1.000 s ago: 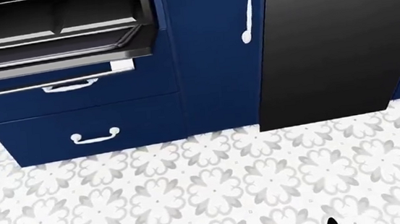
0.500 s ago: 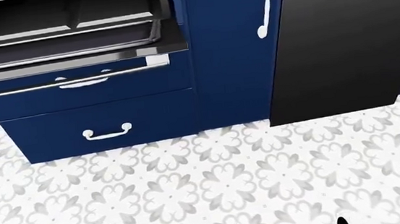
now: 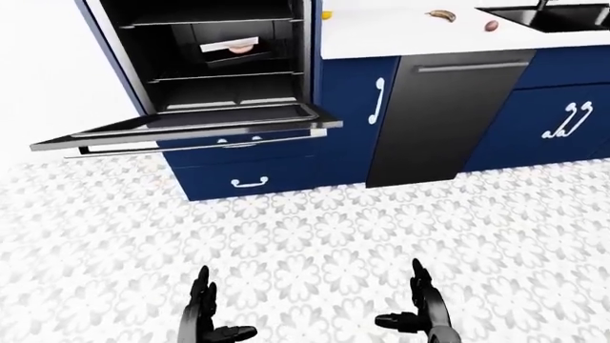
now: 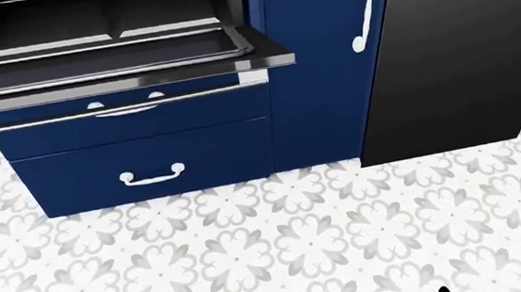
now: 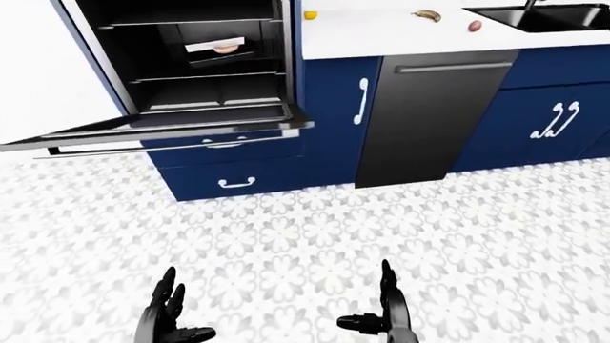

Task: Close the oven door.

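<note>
oven door [image 3: 191, 131] hangs flat open, upper left, over blue drawers | rigid, hinged, likely heavy; lift under handle bar [image 3: 205, 145] | left robot hand [image 3: 202, 320] and right robot hand [image 3: 420, 311] spread open, empty, well apart from door

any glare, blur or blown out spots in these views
Left-eye view: sharp, flat light; the countertop is blown to plain white. Head view: sharp, a bright highlight strip runs along the oven door edge. Right-eye view: the oven cavity is dark, its racks still legible; no motion blur.
</note>
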Available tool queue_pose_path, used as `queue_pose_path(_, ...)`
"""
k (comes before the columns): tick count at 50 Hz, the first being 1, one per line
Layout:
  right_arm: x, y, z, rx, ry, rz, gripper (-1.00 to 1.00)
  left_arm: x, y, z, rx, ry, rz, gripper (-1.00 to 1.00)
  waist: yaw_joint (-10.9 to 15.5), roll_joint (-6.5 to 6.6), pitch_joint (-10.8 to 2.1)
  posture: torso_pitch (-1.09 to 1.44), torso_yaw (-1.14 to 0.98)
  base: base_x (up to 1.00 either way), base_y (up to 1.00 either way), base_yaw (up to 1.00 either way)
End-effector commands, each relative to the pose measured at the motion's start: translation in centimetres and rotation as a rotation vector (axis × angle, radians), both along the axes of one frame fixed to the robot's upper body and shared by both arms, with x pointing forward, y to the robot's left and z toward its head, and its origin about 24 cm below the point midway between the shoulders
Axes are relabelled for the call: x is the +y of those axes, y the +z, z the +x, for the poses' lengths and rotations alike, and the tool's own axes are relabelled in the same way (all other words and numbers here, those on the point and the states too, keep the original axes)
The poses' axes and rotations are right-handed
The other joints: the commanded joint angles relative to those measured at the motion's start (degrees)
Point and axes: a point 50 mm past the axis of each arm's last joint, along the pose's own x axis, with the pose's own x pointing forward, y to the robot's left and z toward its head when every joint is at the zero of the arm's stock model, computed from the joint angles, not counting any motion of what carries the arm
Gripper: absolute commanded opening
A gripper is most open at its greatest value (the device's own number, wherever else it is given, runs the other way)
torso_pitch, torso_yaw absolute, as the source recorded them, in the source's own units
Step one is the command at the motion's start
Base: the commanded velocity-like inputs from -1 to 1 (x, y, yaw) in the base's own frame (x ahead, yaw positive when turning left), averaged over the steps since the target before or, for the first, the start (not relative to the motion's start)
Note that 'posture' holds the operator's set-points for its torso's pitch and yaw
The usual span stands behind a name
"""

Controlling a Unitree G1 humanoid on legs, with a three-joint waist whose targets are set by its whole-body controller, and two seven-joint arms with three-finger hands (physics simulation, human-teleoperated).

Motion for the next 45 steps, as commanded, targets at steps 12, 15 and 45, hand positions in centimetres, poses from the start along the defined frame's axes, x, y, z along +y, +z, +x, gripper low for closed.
queue_pose_path(12, -0.08, 1.04, 1.35, -0.074, 0.014, -0.008, 1.0, 1.4, 1.23, 0.85, -0.08, 0.029, 0.043, 1.0, 1.3, 5.18, -0.45, 0.0, 0.0, 0.0, 0.38, 0.0)
queue_pose_path(15, -0.02, 1.06, 1.4, -0.075, 0.016, -0.007, 1.0, 1.62, 1.16, 0.6, -0.075, 0.036, 0.044, 1.0, 1.1, 3.56, 0.13, 0.0, 0.0, 0.0, 0.38, 0.0)
queue_pose_path(45, -0.15, 1.15, 1.52, -0.078, 0.013, -0.004, 1.0, 1.84, 1.22, 0.63, -0.074, 0.039, 0.047, 1.0, 1.1, 3.1, 0.22, 0.0, 0.0, 0.0, 0.38, 0.0)
